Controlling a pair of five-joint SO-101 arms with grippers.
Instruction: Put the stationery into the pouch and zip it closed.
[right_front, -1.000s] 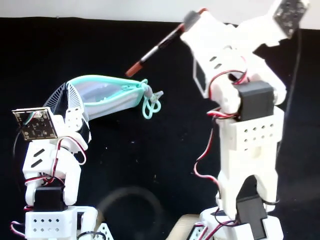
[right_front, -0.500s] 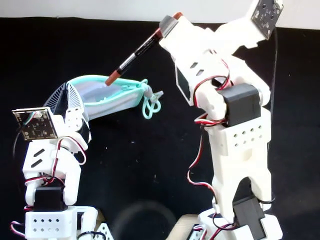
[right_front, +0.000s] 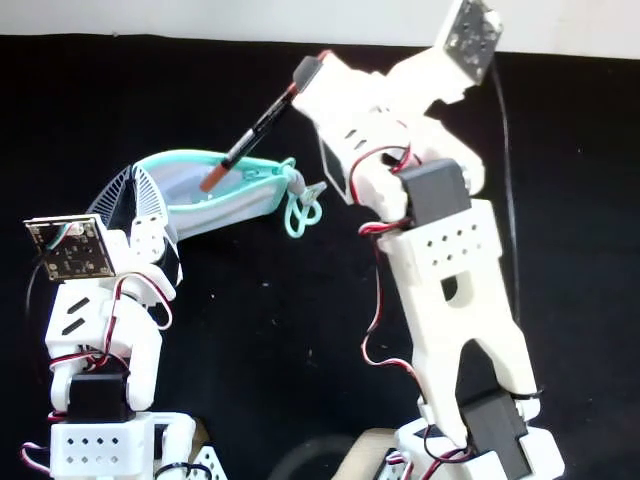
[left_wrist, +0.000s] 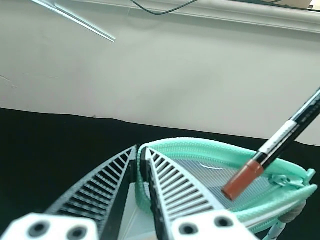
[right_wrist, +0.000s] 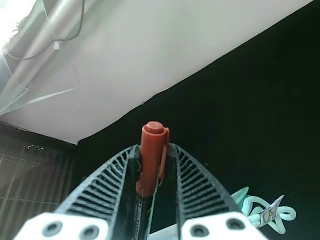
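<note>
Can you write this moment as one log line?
left hand: holds pouch open | right hand: grips pen | pen tip: at pouch mouth

Mint-trimmed pouch (right_front: 220, 208), red-capped black pen (right_front: 250, 135)

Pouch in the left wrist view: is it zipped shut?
No, the pouch has its teal zip gaping wide open, with the red end of the pen at the opening.

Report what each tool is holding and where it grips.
Left tool pinches the pouch by its zipper rim. Right tool clamps the pen at its clipped cap end.
</note>
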